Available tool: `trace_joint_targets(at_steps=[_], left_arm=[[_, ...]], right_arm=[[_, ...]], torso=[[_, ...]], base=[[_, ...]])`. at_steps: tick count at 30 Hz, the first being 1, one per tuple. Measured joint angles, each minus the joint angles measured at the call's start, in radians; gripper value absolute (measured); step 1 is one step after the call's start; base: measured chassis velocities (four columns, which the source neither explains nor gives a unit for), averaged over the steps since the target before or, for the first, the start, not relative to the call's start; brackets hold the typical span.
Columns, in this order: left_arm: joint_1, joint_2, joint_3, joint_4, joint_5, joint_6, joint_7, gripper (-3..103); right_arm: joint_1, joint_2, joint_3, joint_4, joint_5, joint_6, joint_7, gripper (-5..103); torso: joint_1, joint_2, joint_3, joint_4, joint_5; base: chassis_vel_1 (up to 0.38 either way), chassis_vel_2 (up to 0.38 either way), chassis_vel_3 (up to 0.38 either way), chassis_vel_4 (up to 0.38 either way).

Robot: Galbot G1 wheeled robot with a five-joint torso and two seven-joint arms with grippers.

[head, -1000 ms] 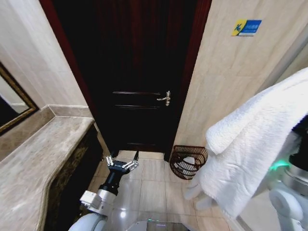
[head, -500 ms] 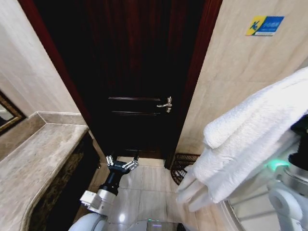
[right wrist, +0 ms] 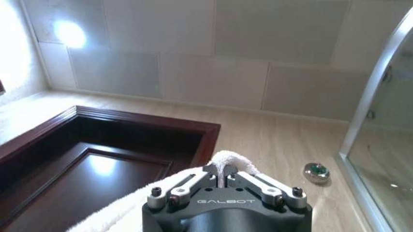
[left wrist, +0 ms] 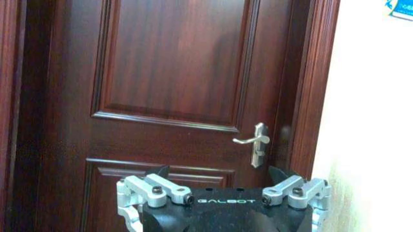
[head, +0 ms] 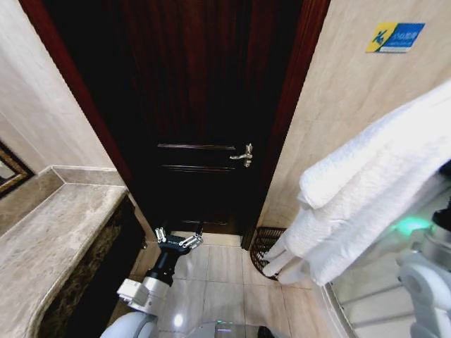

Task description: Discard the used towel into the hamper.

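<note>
The used towel (head: pixel 359 197) is white and thick. It hangs in folds across the right of the head view, its lower ends dangling near the floor. My right gripper (right wrist: pixel 223 171) is shut on a fold of the towel (right wrist: pixel 123 210), held up high. The hamper (head: pixel 261 244), a dark wire basket, stands on the floor by the wall right of the door, mostly covered by the towel's ends. My left gripper (head: pixel 178 235) is open and empty, low in front of the door (left wrist: pixel 174 72), well left of the hamper.
A dark wooden door (head: pixel 204 105) with a metal lever handle (head: pixel 244 155) is shut straight ahead. A marble counter (head: pixel 49 239) runs along the left wall under a framed mirror (head: pixel 10 173). A curved glass shower screen (head: pixel 366 299) stands at lower right. The tiled floor (head: pixel 225 282) lies between.
The head view has lifted and shifted, so the hamper sits lower in it. The towel's hanging ends have swung in front of the hamper. The left arm keeps its pose.
</note>
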State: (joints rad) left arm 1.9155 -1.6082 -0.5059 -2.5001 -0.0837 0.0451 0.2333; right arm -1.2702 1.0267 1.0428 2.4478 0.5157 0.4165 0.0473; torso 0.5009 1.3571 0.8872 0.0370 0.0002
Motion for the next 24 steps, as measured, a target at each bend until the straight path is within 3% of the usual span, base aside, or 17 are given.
trace_joint_targets(at_steps=[4, 11, 24], left_arm=[[0.000, 0.000, 0.000, 0.000, 0.000, 0.000, 0.000, 100], [0.000, 0.000, 0.000, 0.000, 0.000, 0.000, 0.000, 100], [0.000, 0.000, 0.000, 0.000, 0.000, 0.000, 0.000, 100]], right_arm=[[0.116, -0.072, -0.018, -0.077, 0.017, -0.011, 0.006, 4], [0.238, -0.130, -0.049, -0.189, 0.024, -0.012, 0.007, 4], [0.463, -0.160, -0.123, -0.371, 0.010, -0.015, -0.002, 4]], torso=[[0.000, 0.000, 0.000, 0.0000, -0.0002], [0.001, 0.000, 0.000, 0.0001, -0.0002], [0.001, 0.000, 0.000, 0.0000, -0.0002]], base=[[0.000, 0.000, 0.000, 0.000], [0.000, 0.000, 0.000, 0.000], [0.000, 0.000, 0.000, 0.000]])
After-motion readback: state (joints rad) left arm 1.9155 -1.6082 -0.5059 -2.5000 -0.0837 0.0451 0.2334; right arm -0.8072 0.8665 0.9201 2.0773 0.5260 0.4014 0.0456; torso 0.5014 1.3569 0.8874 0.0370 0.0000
